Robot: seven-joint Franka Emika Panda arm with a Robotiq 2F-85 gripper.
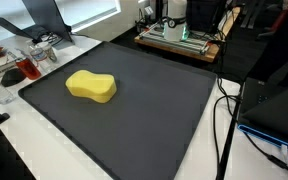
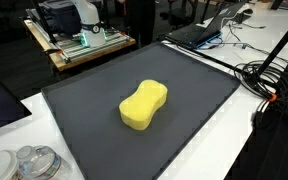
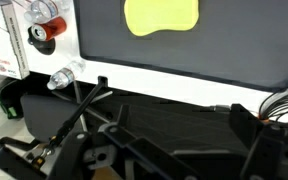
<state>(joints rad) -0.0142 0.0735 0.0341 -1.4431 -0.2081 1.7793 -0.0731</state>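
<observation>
Sponge [image 3: 162, 17] sits near the middle of the mat [image 3: 234, 50], well ahead of the claw [image 3: 144, 150]. In the wrist view it is at the top edge, a little right of centre, with its long axis running across the picture. The claw would reach it broadside, beyond the mat's near border.

Worktop [image 1: 34, 140] is white, smooth and hard, and shows as a pale band round the mat. The mat is a large dark grey rectangle, matte and faintly grainy, with rounded corners and a raised lip. It covers most of the worktop.

Off the mat's far edge stands a wooden cart [image 2: 79, 40] carrying a machine. A laptop [image 2: 199, 35] lies beside one far corner of the mat. Black cables [image 2: 269, 80] trail along one side of it.

The sponge is yellow, soft and porous, a thick pad pinched at the waist like a peanut. It lies flat and touches nothing but the mat.

The claw shows only as dark shapes low in the wrist view, so its outline is hard to read. Its jaws seem spread wide, with nothing between them.

Clear plastic bottles [image 2: 29, 160] cluster off one corner of the mat. A small red piece [image 3: 46, 30] sits among them.
</observation>
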